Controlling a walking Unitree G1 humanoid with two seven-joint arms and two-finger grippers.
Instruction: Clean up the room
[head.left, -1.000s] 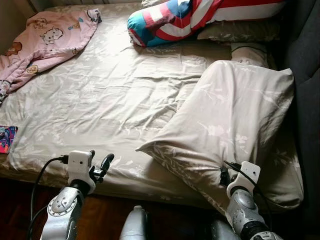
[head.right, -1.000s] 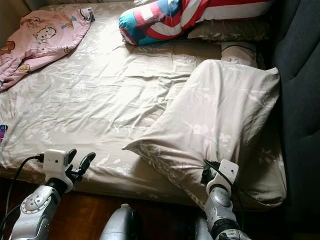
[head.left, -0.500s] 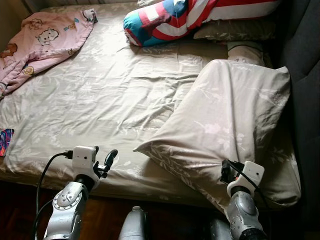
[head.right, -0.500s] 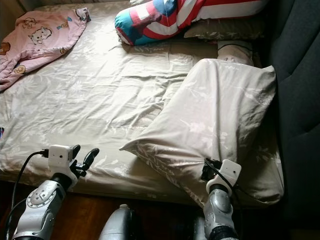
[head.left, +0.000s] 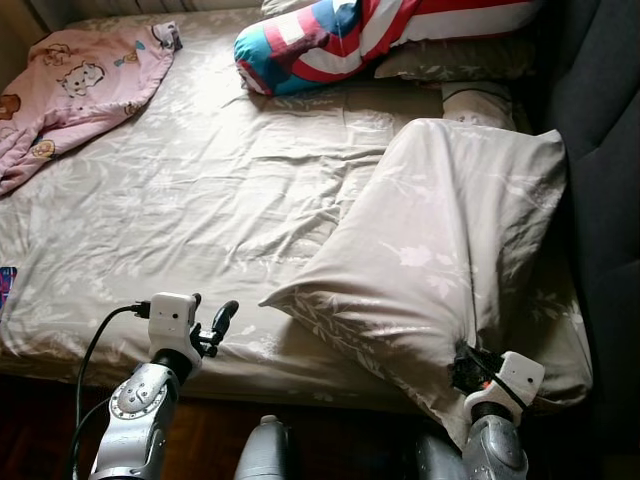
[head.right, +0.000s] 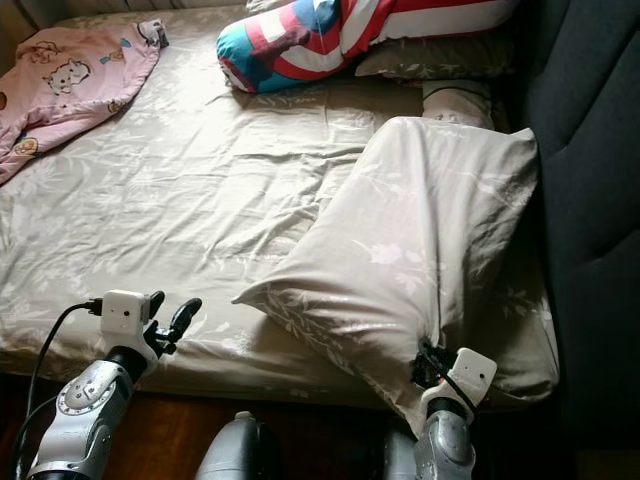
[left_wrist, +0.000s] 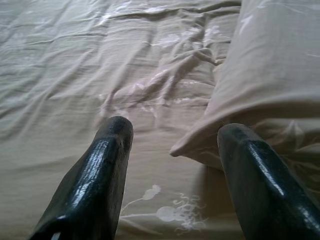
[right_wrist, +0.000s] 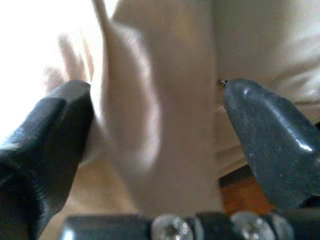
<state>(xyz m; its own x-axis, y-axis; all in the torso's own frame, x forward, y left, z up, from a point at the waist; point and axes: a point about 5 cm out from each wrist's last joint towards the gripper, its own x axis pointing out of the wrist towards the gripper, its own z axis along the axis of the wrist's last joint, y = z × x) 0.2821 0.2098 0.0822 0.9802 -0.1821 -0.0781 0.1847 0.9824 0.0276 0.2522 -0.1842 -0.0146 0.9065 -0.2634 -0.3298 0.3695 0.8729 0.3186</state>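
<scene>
Pillow: a large beige floral pillow (head.left: 455, 250) lies askew at 4 o'clock on the bed, one corner toward the bed's middle, its near end overhanging the mattress edge by the dark headboard (head.left: 605, 150)
Right gripper: the right gripper (right_wrist: 155, 135) is at 5 o'clock, at the pillow's near edge; the wrist view shows a fold of the pillowcase standing between its two spread fingers (right_wrist: 262, 132), which are not pressed together on it, so it reads as parted around the cloth rather than clamped
Left gripper: the left gripper (head.left: 210, 328) hovers at 7 o'clock over the near edge of the bed sheet (head.left: 200, 190), fingers apart and holding nothing; the pillow's corner lies just ahead of it in its wrist view
Other things: a pink cartoon-print garment (head.left: 75, 85) is spread at 10 o'clock; a bolster with red, white and blue stripes (head.left: 330, 35) and a flat beige pillow (head.left: 455, 60) sit at 1 o'clock; a colourful flat thing (head.left: 5, 285) pokes in at 9 o'clock, too cropped to name
Progress: early, by my reading; the sheet is rumpled, the garment unfolded, the pillow at the head but askew
Left to do: close on the pillow, set it in place, then clear the garment and smooth the sheet
</scene>
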